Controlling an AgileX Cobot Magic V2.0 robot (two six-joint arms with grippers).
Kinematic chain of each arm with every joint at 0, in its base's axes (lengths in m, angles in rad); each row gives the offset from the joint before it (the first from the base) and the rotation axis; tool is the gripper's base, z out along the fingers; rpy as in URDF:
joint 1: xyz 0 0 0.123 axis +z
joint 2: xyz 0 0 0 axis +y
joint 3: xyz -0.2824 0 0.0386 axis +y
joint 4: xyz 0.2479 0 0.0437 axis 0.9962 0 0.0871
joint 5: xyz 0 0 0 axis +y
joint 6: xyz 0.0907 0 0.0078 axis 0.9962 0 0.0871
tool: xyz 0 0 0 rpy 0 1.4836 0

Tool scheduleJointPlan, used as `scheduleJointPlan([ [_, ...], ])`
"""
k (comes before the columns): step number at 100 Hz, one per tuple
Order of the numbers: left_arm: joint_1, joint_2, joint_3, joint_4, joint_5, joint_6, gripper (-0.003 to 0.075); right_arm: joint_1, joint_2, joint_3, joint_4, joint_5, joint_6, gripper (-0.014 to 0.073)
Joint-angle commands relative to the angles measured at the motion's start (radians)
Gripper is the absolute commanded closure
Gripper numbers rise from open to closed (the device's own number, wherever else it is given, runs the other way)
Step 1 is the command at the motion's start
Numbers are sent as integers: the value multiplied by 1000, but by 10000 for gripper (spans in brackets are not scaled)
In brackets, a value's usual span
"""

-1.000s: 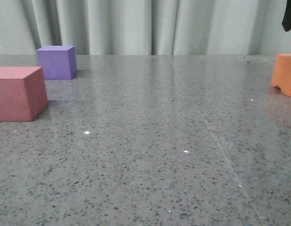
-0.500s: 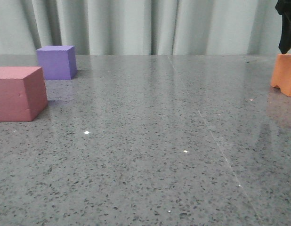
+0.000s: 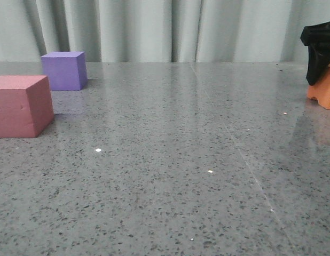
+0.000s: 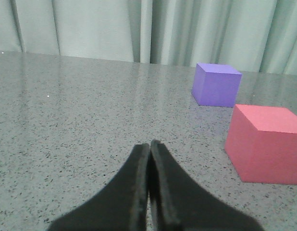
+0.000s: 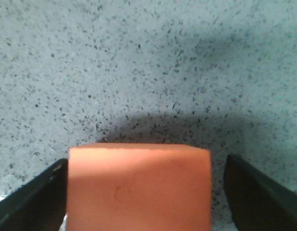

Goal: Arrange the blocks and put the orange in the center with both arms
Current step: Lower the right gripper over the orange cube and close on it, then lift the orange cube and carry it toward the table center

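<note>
The orange foam cube (image 3: 326, 88) was cut off by the right edge of the front view, and part of its near face was hidden behind the black right gripper (image 3: 318, 53). It sat at the far right of the grey speckled glossy bench (image 3: 170, 160), its small arched notch turned down against the bench top. In the right wrist view only its flat top face (image 5: 138, 185) could be seen, squarely between the two black fingers (image 5: 30, 199), which were spread wide. A narrow gap was seen on one side; on the other the finger seemed to lie right against the cube, though contact could not be confirmed. No long axis could be made out on the cube.

The left gripper (image 4: 149, 147) was seen only in its own wrist view, its pointed fingers pressed together on nothing.

The purple foam cube (image 3: 64, 70) stood near the far left corner, and the dusty pink-red foam cube (image 3: 22, 105), clipped by the frame, stood nearer along the left edge.
</note>
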Motion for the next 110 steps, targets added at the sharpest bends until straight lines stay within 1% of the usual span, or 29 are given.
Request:
scheduleJointPlan([
  [1, -1, -32, 54, 1, -88, -2, 739, -7, -31, -36, 6, -41, -8, -37],
  [9, -1, -32, 54, 1, -88, -2, 739, -7, -30, -35, 8, -39, -8, 11],
  [13, -1, -32, 54, 1, -88, -2, 739, -7, -30, -35, 8, -38, -8, 64],
  [15, -1, -32, 54, 1, -88, -2, 739, -7, -30, -35, 8, -38, -8, 107],
  [16, -1, -32, 54, 1, -88, -2, 739, -7, -30, -35, 8, -38, -8, 107],
  [21, -1, -32, 54, 1, -88, -2, 739, -7, -30, -36, 8, -37, -8, 199],
  [26, -1, -32, 54, 1, -88, -2, 739, -7, -31, -36, 8, -36, -8, 270],
  [32, -1, -32, 54, 1, -88, -2, 739, -7, -32, -36, 8, -34, -8, 330],
  [35, -1, -32, 54, 1, -88, -2, 739, -7, -33, -36, 8, -32, -8, 344],
  [49, -1, -32, 54, 1, -88, -2, 739, -7, -48, -36, 14, -12, -8, 358],
  [54, -1, -32, 54, 1, -88, -2, 739, -7, -62, -36, 36, -7, -8, 358],
  [71, -1, -32, 54, 1, -88, -2, 739, 0, -130, -56, 202, 3, -8, 358],
  [75, -1, -32, 54, 1, -88, -2, 739, 10, -145, -66, 223, 7, -8, 358],
  [87, -1, -32, 54, 1, -88, -2, 739, 78, -168, -114, 234, 30, -8, 358],
  [97, -1, -32, 54, 1, -88, -2, 739, 161, -168, -168, 234, 36, -7, 358],
  [110, -1, -32, 54, 1, -88, -2, 739, 256, -163, -211, 234, 1, 45, 358],
])
